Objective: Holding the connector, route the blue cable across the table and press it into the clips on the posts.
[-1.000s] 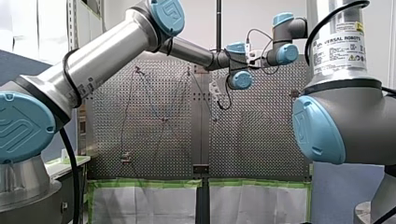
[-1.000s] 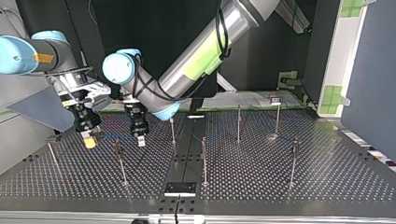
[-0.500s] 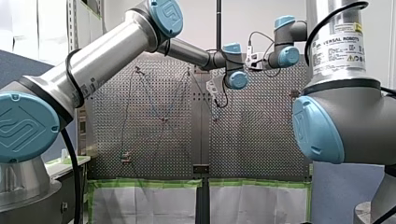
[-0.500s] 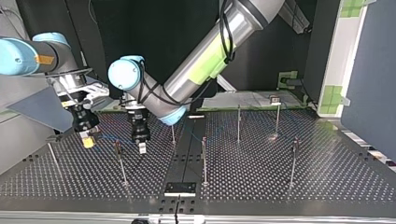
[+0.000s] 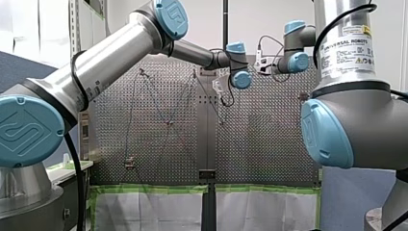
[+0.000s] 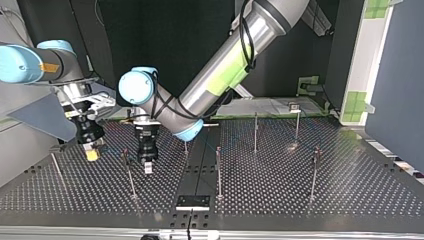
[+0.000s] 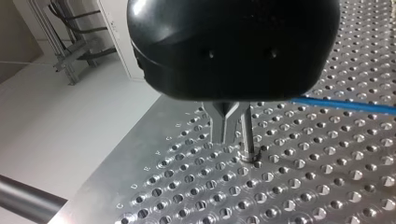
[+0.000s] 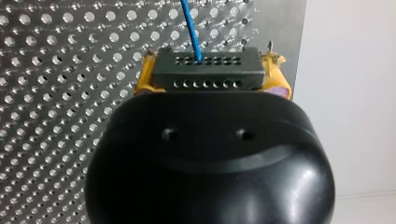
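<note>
Routing step is judged under way. The connector (image 8: 208,70) is clamped between the yellow pads (image 8: 144,79) of the right gripper (image 6: 92,154). The blue cable (image 8: 190,28) is led out ahead over the table (image 8: 56,116). Further on, the left gripper (image 7: 225,135) is closed on nothing, just beside a post (image 7: 247,135), with the cable passing apart. Next: the cable is to be lowered and pressed into a post clip.

white wall (image 5: 202,24) | black backdrop (image 6: 165,40) | blue-grey partition (image 6: 400,75) at top view's right | green-taped white panels (image 5: 149,211)
</note>
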Controlling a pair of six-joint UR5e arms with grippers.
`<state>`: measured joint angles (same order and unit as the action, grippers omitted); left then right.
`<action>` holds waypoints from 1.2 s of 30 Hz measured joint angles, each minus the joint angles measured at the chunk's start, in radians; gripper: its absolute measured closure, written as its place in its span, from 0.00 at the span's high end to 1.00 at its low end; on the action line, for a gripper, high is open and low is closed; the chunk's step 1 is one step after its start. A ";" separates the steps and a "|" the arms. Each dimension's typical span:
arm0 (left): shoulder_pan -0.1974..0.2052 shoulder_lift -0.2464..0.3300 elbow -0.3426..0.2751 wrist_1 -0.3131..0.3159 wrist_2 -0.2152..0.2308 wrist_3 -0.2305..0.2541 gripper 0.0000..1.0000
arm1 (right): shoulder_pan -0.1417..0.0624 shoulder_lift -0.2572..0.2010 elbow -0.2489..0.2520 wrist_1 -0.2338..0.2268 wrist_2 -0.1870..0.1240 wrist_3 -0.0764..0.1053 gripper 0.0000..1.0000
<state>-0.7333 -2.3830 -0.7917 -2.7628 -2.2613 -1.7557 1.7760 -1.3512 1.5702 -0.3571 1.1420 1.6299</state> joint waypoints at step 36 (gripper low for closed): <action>-0.045 0.037 -0.059 -0.220 -0.068 -0.098 1.00 | -0.010 0.005 0.001 0.002 -0.006 -0.003 0.00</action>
<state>-0.7784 -2.3465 -0.8505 -2.9831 -2.3290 -1.8533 1.7658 -1.3463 1.5708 -0.3550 1.1357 1.6267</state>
